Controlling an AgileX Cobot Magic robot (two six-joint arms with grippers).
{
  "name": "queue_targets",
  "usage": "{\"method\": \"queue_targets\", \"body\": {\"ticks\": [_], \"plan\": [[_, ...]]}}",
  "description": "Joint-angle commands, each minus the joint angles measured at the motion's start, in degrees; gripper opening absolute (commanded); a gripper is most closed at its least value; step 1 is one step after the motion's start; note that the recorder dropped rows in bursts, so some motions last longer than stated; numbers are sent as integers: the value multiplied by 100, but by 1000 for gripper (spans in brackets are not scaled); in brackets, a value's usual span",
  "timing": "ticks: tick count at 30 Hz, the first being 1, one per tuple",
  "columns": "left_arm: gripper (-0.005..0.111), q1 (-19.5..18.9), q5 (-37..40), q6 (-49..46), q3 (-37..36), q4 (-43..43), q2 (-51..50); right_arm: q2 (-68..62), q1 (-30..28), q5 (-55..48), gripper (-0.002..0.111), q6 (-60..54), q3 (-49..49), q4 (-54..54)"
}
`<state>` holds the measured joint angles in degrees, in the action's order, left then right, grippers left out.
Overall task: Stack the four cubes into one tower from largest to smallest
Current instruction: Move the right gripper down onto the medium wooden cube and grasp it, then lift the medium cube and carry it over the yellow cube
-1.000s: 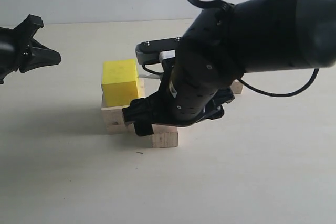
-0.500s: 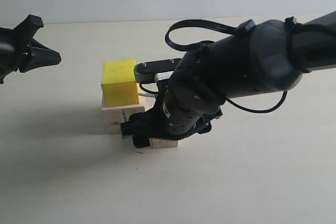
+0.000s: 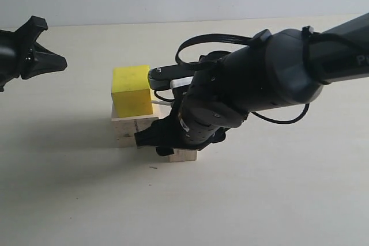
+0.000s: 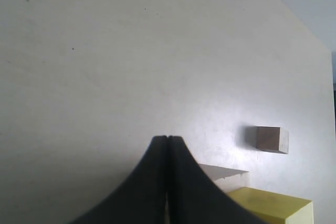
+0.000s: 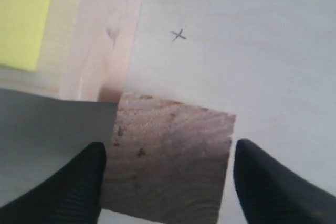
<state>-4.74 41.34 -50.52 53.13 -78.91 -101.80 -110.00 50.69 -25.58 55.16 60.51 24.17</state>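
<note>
The bright yellow cube (image 3: 131, 89) sits on the large pale wood cube (image 3: 132, 126). Just right of that stack, the medium wood cube (image 3: 182, 155) rests on the table, mostly covered by my right arm. My right gripper (image 5: 169, 145) is open and low over the medium wood cube (image 5: 168, 161), one finger on each side; the large wood cube (image 5: 100, 40) and yellow cube (image 5: 23, 19) lie beside it. My left gripper (image 3: 43, 59) hangs shut and empty at far left. The left wrist view shows the small wood cube (image 4: 272, 139) alone on the table beyond the stack; the right arm hides it in the exterior view.
The pale table (image 3: 277, 200) stretches in front and to the right. A small dark cross mark (image 5: 179, 35) lies on the table by the medium cube. My bulky right arm (image 3: 265, 84) and its cable span the middle.
My right arm has come down and forward, bringing its open fingers around the medium wood cube. The left arm and the yellow-on-wood stack have not moved.
</note>
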Motion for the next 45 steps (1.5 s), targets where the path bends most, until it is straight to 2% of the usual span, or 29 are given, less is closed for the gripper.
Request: {"method": "queue_targets", "body": {"ticks": [1,5,11,24,26,31,38,45], "plan": [[0,15,-21,-29,-22,-72,47,3,-24,3,47,58,-26,27],[0,15,-21,-29,-22,-83,47,3,-24,-221,25,128,-26,-16],[0,15,-33,-29,-22,-91,47,216,-13,-781,0,185,-26,-16],[0,15,-17,-29,-22,-75,47,1831,-13,-953,0,101,-3,18],[0,15,-17,-29,-22,-75,47,1988,-13,-1224,0,-74,112,18],[0,15,-17,-29,-22,-75,47,2014,-13,-2102,0,-645,791,-44],[0,15,-17,-29,-22,-75,47,1922,-5,-2378,0,-1062,1763,-447],[0,15,-19,-29,-22,-86,47,1310,-5,-2926,0,-1643,2687,-881]]}}
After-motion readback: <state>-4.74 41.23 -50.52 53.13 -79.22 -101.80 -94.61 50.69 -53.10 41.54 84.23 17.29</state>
